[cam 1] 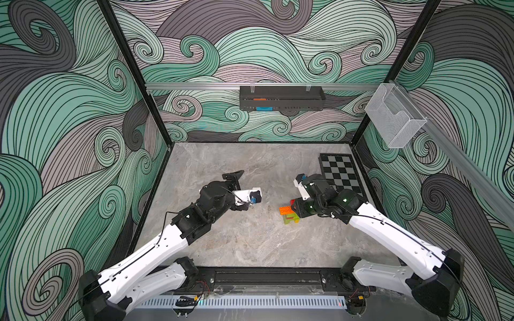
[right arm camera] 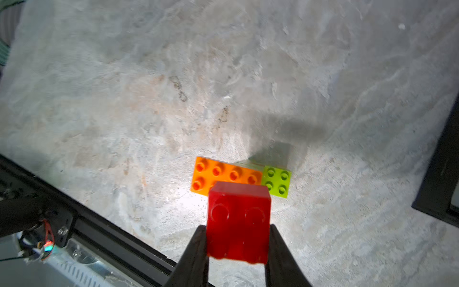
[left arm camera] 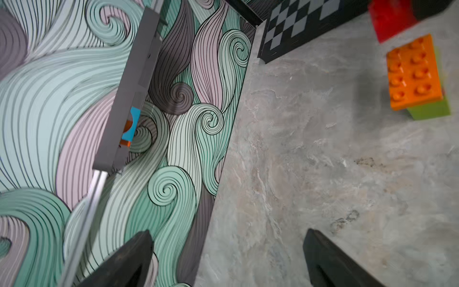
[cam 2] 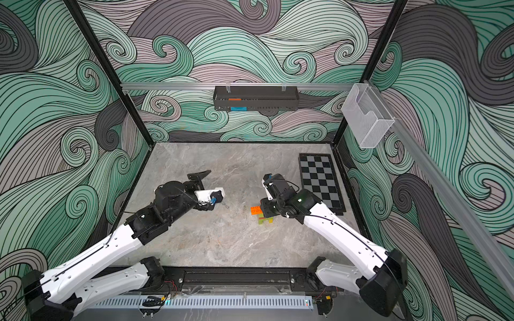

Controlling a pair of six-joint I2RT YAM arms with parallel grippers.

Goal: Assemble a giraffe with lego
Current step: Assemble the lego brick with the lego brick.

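Observation:
The part-built giraffe [cam 1: 289,215] stands right of the table's middle. Its long orange brick [right arm camera: 223,174] lies on top of a lime green brick [right arm camera: 277,181], and a yellow brick [cam 2: 269,220] sits low beside the lime green one. My right gripper [right arm camera: 237,226] is shut on a red brick [right arm camera: 238,223], which hangs just above the near end of the orange brick without touching it. My left gripper [left arm camera: 228,232] is open and empty, off to the left of the giraffe over bare table. The orange brick [left arm camera: 414,74] and the red brick [left arm camera: 390,20] also show in the left wrist view.
A chequered board [cam 1: 342,172] lies at the back right, close behind the right arm. A black tray [cam 1: 281,97] hangs on the back wall, and a clear basket [cam 1: 395,119] hangs on the right wall. A black rail [cam 1: 264,276] runs along the table's front edge.

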